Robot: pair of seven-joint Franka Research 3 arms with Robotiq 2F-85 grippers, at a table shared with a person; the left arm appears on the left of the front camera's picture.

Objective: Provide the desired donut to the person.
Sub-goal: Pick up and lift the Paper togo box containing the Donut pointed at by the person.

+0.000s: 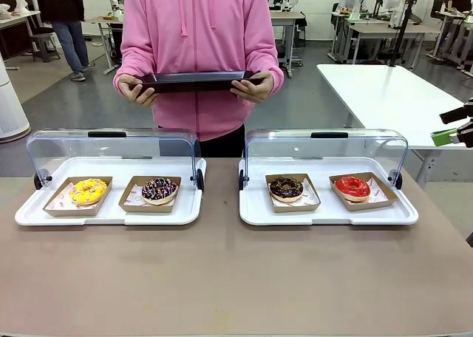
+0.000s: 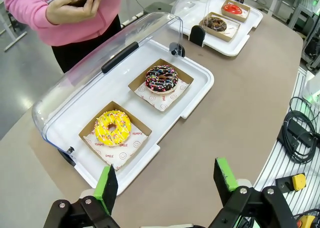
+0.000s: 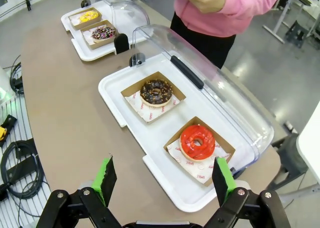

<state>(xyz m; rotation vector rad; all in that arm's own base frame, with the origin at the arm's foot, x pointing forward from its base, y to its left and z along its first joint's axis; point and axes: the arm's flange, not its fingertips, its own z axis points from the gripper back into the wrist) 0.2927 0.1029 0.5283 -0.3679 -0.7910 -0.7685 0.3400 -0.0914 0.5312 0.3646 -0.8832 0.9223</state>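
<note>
Two white trays (image 1: 108, 218) on brown table (image 1: 222, 278), benches (image 1: 384, 93) behind; left fingers (image 2: 106, 185), right fingers (image 3: 106, 178) wide apart, empty.

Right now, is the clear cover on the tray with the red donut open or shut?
Open. The clear cover is rolled back behind the white tray, leaving the red donut uncovered.

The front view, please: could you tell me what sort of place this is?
Probably a robotics lab staged as a donut counter: lidded display trays hold boxed donuts, white workbenches stand behind the person, and cables run beside the table.
</note>
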